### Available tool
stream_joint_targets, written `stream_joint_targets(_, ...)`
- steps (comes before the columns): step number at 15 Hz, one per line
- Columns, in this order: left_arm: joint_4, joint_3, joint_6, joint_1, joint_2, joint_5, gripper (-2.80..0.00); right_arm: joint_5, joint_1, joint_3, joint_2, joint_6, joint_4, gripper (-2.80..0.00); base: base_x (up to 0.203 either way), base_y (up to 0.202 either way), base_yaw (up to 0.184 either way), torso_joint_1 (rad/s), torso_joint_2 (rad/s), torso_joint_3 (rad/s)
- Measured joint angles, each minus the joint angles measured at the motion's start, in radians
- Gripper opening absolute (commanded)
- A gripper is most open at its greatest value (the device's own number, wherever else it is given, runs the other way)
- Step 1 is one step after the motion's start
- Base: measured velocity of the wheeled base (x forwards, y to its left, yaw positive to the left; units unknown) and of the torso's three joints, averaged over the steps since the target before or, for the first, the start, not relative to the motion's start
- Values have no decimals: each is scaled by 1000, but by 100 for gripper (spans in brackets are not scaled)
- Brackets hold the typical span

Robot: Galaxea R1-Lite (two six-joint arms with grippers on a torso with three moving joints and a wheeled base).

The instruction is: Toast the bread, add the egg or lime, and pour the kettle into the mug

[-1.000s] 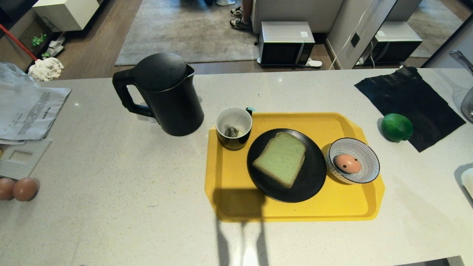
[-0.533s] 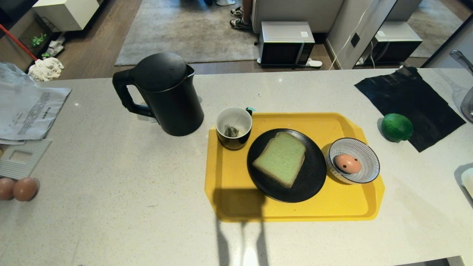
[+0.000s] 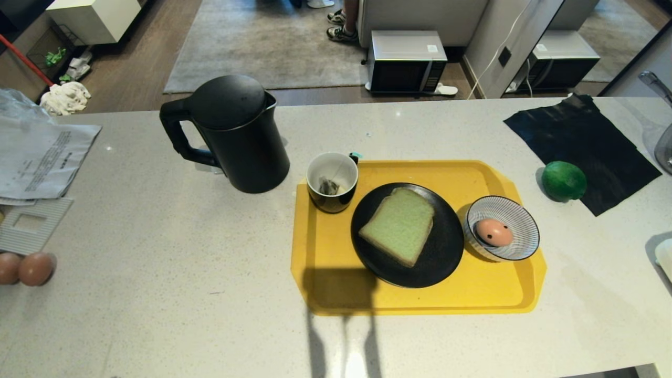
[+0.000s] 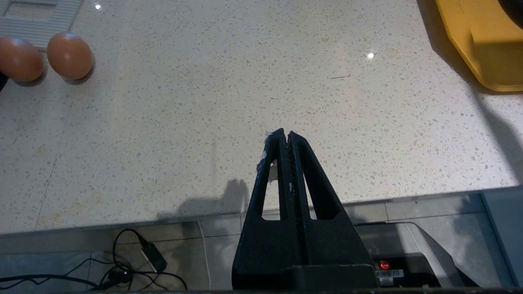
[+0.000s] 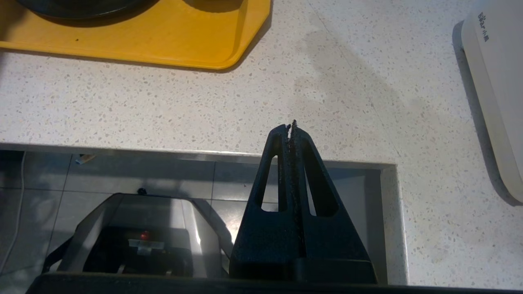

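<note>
On the yellow tray (image 3: 325,252) a pale green bread slice (image 3: 399,224) lies on a black plate (image 3: 443,252). The spotted egg (image 3: 493,232) rests in a striped bowl (image 3: 525,223) on the tray's right side. A black mug (image 3: 332,181) with a teabag inside stands at the tray's far left corner. The black kettle (image 3: 233,131) stands left of it on the counter. The lime (image 3: 563,181) lies right of the tray. My left gripper (image 4: 285,134) and right gripper (image 5: 291,127) are both shut and empty, held over the counter's near edge, outside the head view.
Two plain brown eggs (image 3: 23,269) and papers (image 3: 37,157) lie at the counter's left. A black cloth (image 3: 583,142) lies at the far right, a white appliance (image 5: 496,81) at the near right. A person's feet (image 3: 341,26) show beyond the counter.
</note>
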Motion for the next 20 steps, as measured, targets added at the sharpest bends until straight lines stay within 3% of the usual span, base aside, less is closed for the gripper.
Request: stream_joint_targets(20,-1,0,4,0,0,-2,-280,0,0,0,0,0,0,-280,0,0,0,0,0,0)
